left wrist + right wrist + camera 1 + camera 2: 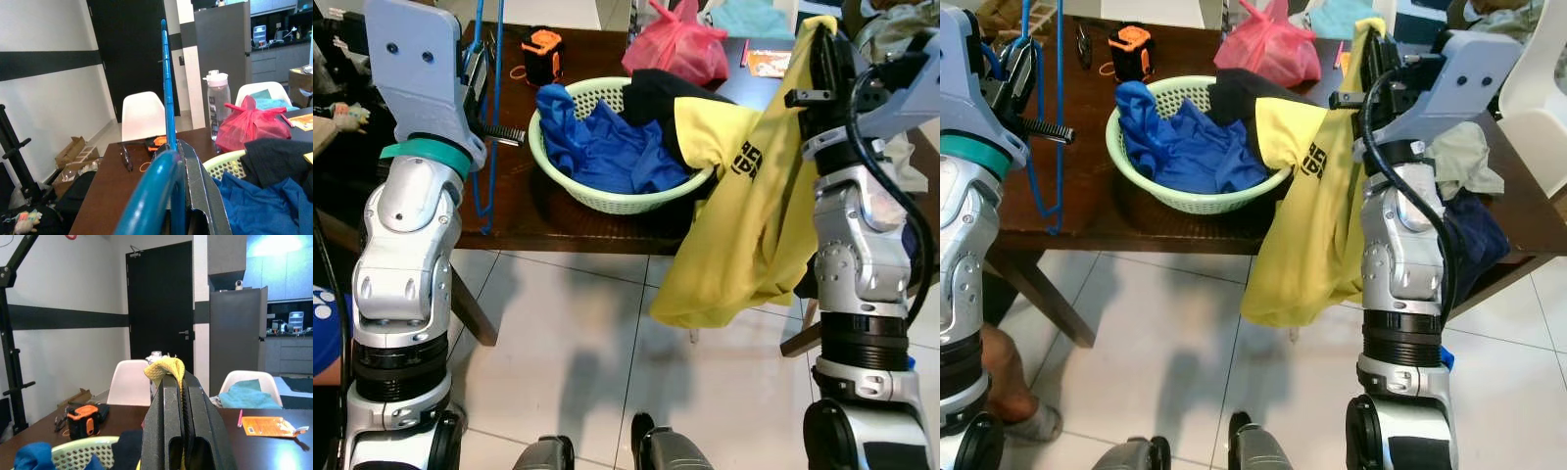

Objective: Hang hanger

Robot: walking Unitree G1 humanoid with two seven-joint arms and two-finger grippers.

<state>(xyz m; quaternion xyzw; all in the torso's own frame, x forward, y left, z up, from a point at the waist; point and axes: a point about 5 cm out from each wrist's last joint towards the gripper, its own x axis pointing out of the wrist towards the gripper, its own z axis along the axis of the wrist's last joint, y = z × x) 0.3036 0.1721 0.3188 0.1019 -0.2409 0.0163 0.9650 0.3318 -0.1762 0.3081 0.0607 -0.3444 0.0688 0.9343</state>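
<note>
Over the table's left edge our left gripper (480, 73) is clenched on the blue hanger (489, 147), which hangs down past the near edge of the dark wooden table (558, 220); the left wrist view shows the blue rod running up between the fingers. We judge the hanger light, stiff and rather slick, a thin plastic frame that can swing or twist in a pinch, so the firm hold belongs near its neck or along a straight bar, not out at a tip. Behind it an orange tape measure (541, 54) lies toward the far edge. At the table's middle the pale green basket (607, 196) sits close to the near edge, full of blue cloth (607, 147) with a black garment across its rim, and a pink bag (680, 44) stands behind it. Toward the right, our right gripper (176, 396) is clamped on a fold of the yellow shirt (754, 225), which trails from the basket rim and droops past the near edge. The shirt looks soft, limp and light; it will sag and slide, so we would keep the hold near the collar or shoulder seam when the hanger goes in.
</note>
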